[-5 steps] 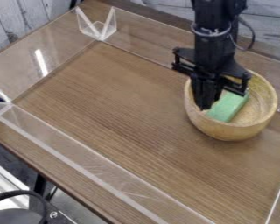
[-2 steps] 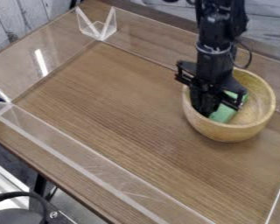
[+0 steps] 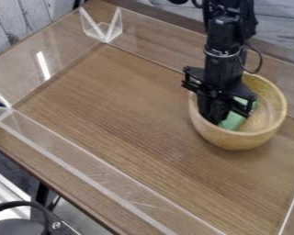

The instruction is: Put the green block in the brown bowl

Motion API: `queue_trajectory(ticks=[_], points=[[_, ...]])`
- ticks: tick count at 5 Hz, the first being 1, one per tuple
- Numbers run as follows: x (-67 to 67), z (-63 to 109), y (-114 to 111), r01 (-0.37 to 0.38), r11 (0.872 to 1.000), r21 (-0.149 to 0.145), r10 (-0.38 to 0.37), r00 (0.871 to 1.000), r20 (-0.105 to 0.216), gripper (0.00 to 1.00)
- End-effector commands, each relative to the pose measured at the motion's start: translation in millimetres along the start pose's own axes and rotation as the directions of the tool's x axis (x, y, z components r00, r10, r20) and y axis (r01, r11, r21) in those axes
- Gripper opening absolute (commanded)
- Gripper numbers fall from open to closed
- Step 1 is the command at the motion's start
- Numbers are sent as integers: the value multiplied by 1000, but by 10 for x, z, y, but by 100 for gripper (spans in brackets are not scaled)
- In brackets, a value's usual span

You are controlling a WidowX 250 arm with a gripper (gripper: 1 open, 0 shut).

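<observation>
Round light-brown wooden bowl (image 3: pixel 231 142) on the right side of the brown wooden table (image 3: pixel 107 115), green rectangular block (image 3: pixel 234 119) inside it, black robot gripper (image 3: pixel 219 108) over the bowl's left part, clear plastic bracket (image 3: pixel 102 25) at the far left, well apart from the bowl

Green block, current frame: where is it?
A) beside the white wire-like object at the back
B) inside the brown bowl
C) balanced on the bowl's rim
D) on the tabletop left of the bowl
B: the green block shows inside the brown bowl, below its rim.
</observation>
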State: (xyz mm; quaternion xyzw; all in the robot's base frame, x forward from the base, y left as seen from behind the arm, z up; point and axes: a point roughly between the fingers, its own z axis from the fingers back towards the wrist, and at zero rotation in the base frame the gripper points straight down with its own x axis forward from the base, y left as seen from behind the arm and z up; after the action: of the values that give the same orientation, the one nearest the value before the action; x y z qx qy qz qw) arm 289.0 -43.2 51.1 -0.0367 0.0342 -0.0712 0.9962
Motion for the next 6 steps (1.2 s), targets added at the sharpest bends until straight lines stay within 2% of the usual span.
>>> queue_trajectory(ticks=[1,2,3,5,6], points=[[106,233,-40,-11,1000,-15,12,998,57,100],[148,371,-67,-17,1000,6,16,997,76,100],[212,634,-101,-31,999,41,26,992,123,100],[136,716,67,-44,998,43,35,978,208,100],[-3,882,148,-40,995,89,17,970,243,100]])
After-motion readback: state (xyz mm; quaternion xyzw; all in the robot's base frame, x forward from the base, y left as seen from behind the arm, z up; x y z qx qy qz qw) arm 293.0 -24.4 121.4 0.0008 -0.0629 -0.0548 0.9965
